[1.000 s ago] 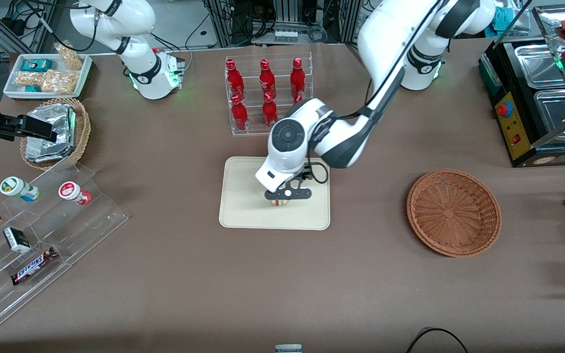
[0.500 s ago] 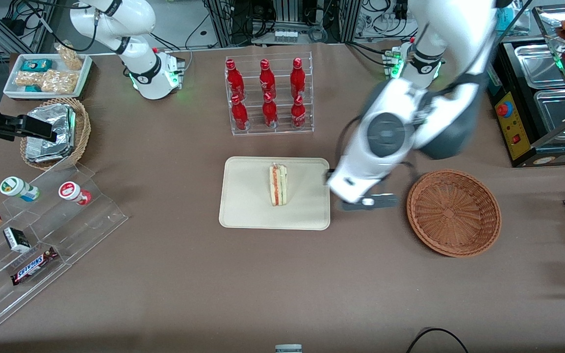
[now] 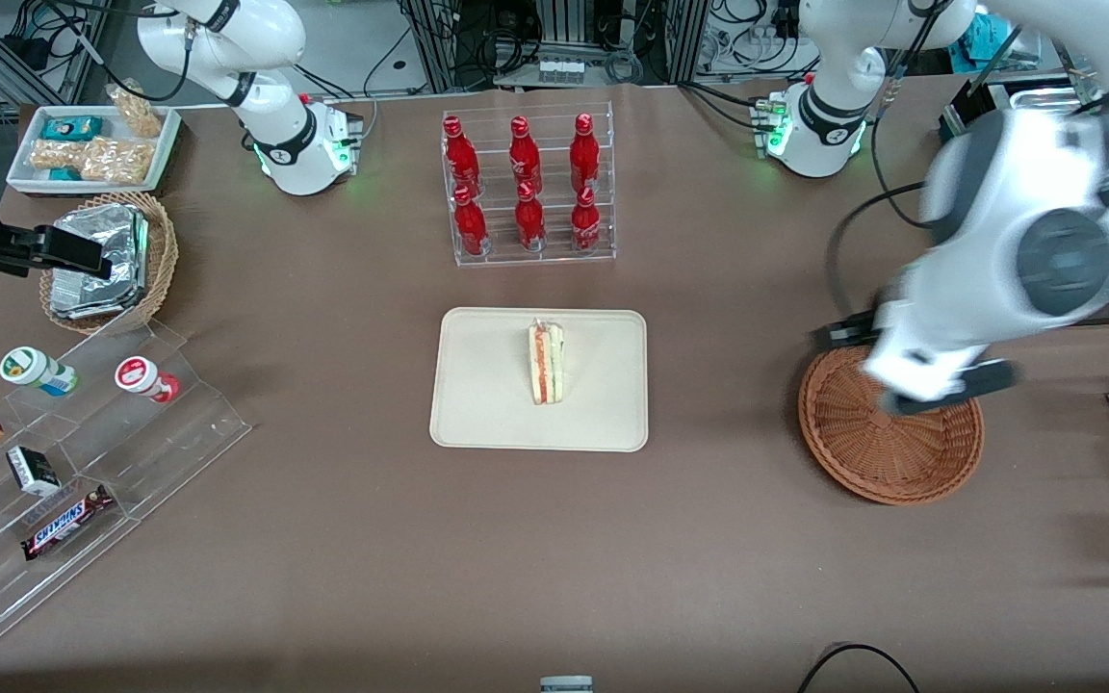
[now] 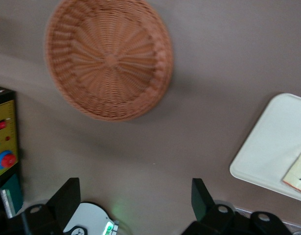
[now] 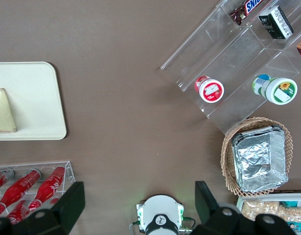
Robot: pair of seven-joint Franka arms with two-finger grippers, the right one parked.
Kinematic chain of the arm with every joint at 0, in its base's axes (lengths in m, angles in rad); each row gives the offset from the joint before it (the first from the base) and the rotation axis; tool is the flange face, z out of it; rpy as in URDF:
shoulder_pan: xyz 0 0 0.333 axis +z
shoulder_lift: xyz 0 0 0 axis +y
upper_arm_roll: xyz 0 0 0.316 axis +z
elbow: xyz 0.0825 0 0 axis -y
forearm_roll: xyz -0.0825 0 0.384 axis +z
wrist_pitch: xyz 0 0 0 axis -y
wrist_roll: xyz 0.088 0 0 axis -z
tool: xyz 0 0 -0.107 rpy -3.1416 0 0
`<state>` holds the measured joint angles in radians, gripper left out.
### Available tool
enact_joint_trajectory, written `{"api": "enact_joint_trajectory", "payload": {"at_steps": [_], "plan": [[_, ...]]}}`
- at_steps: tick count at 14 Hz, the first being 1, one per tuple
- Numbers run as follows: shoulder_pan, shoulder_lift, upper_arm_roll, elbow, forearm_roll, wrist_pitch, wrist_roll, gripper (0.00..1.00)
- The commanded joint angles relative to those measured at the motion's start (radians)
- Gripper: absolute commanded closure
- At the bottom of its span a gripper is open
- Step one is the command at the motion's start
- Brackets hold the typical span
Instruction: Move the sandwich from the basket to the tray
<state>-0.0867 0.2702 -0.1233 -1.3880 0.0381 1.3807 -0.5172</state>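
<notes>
Six red bottles [image 3: 528,183] stand in the clear rack [image 3: 528,245] just farther from the front camera than the tray [image 3: 477,385]. One sandwich [image 3: 546,363] lies on that tray. One basket [image 3: 863,452] sits toward the working arm's end, one gripper [image 3: 944,390] above it.
</notes>
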Motion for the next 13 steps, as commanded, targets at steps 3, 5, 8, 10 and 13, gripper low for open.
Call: {"api": "enact_joint_trajectory", "payload": {"at_steps": [3,5,8,10,13], "plan": [[0.142,-0.112,-0.007,-0.042,-0.004,-0.08,0.143,0.0],[0.146,-0.153,-0.007,-0.054,-0.021,-0.12,0.151,0.0],[0.148,-0.331,-0.007,-0.261,-0.061,-0.105,0.157,0.0],[0.169,-0.364,-0.006,-0.296,-0.075,-0.063,0.172,0.0],[0.168,-0.361,-0.007,-0.275,-0.073,-0.068,0.186,0.0]]}}
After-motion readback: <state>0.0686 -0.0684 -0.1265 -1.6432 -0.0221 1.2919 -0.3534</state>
